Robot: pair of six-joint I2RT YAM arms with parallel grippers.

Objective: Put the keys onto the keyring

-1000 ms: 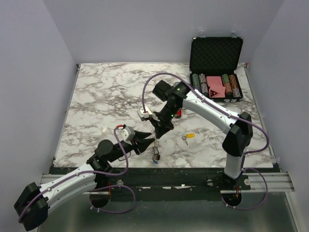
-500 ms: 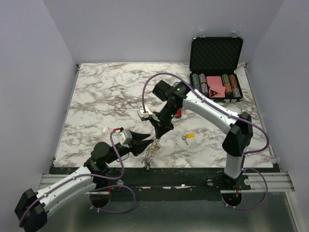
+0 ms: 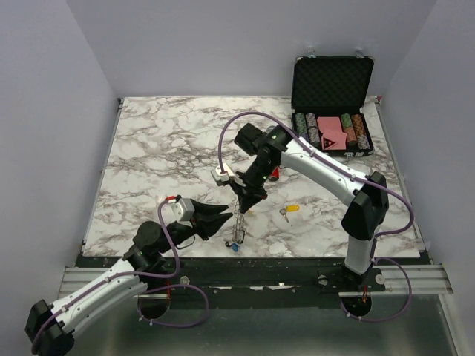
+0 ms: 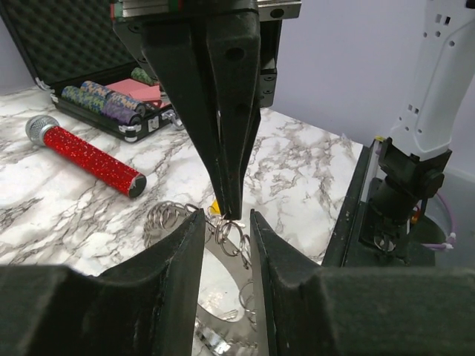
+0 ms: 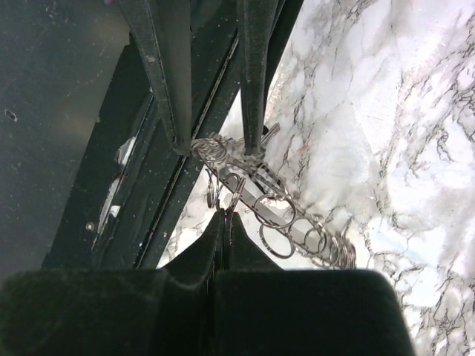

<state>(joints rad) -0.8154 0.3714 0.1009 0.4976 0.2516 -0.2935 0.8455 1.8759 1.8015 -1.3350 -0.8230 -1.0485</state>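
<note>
The table [image 3: 148, 148] had a white marble-patterned top with grey veining; plain pale-lilac walls [image 3: 223, 44] closed it in on three sides; a metal rail [image 3: 415, 278] ran along its near edge. The keyring [image 3: 237, 228] hung near that edge, roughly mid-width. The right gripper [image 3: 243, 206], directly above the keyring, was clamped on one of its upper loops. The left gripper [image 3: 225, 218], just left of the keyring, had its jaws apart, with a cluster of loops between the fingertips; contact could not be determined. One yellow-headed key [image 3: 290, 209] lay on the marble right of the keyring; a red cylinder [image 4: 83, 156] lay beyond the keyring; an open black case [image 3: 332, 100] stood far behind the keyring, to its right.
</note>
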